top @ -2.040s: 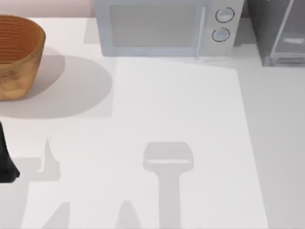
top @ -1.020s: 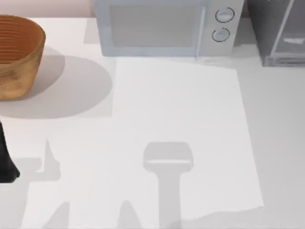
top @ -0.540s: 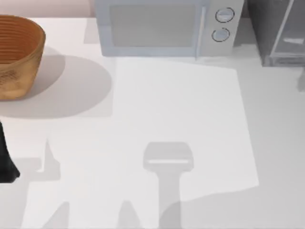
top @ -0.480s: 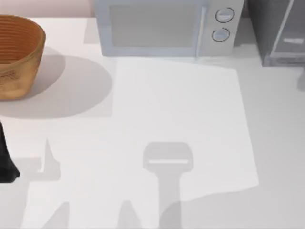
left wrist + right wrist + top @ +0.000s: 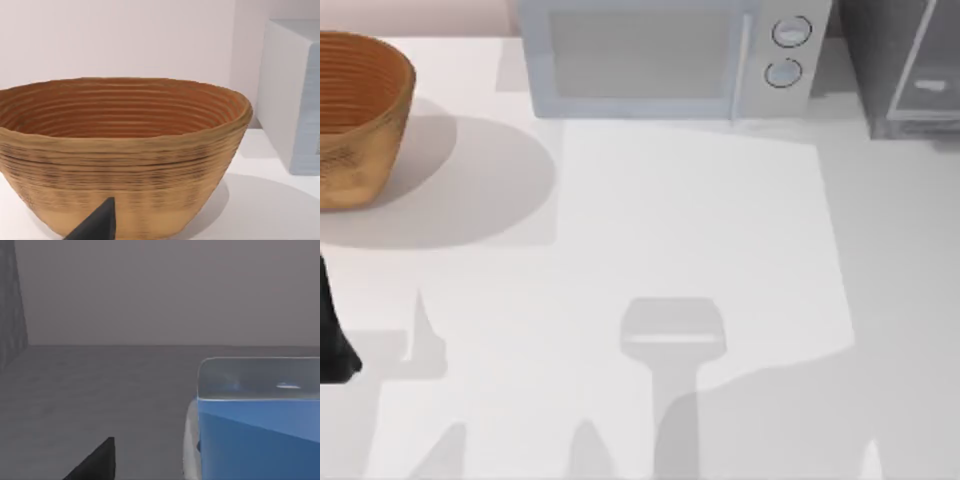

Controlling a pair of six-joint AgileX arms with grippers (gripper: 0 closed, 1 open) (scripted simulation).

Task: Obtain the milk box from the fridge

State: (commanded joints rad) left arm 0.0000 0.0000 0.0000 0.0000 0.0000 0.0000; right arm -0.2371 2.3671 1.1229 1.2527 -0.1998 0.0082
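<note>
So the right gripper (image 5: 107,462) is inside the fridge (image 5: 900,70), which sits at about 1 o'clock on the table (image 5: 720,250) in the top view. Only one dark fingertip pokes into the right wrist view, so I can't tell if the fingers are spread or closed.

The milk box (image 5: 255,435) is right there, close to the camera and off toward 4 o'clock from that fingertip, blue side facing us. I'd slide sideways until the carton sits between the fingers, go in level, then close gently, since cartons squash.

Behind it there's the grey fridge floor and back wall.

The left arm (image 5: 332,330) is parked at 9 o'clock near the basket (image 5: 355,110), with the microwave (image 5: 665,55) at 12.
</note>
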